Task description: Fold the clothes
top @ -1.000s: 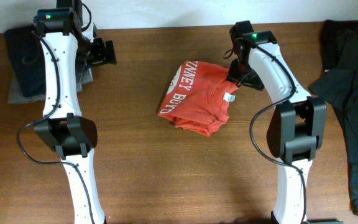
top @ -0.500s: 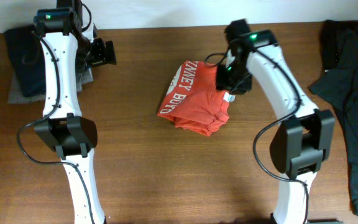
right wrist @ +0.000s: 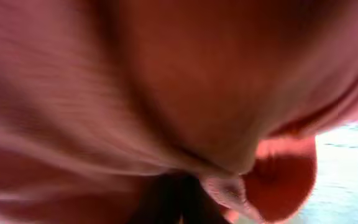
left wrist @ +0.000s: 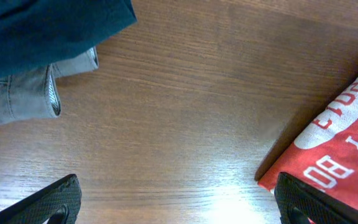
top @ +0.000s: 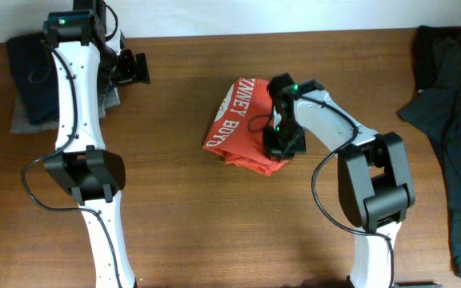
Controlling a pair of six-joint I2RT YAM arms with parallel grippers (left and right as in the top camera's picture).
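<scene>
The clothes, a red-orange T-shirt with white lettering, lie bunched in a rough fold at the table's middle. My right gripper is pressed down on the shirt's front right part. In the right wrist view red fabric fills the frame, and the dark fingertips sit close together with a fold of it pinched between them. My left gripper hangs at the back left, well clear of the shirt. Its fingers stand wide apart over bare wood, and a corner of the shirt shows beside the right finger.
A stack of dark blue and grey garments lies at the back left; its edge shows in the left wrist view. A dark garment sprawls along the table's right side.
My right gripper swung from the shirt's back right edge forward and left onto the shirt, and its jaws closed on the fabric. The left arm stayed still.
</scene>
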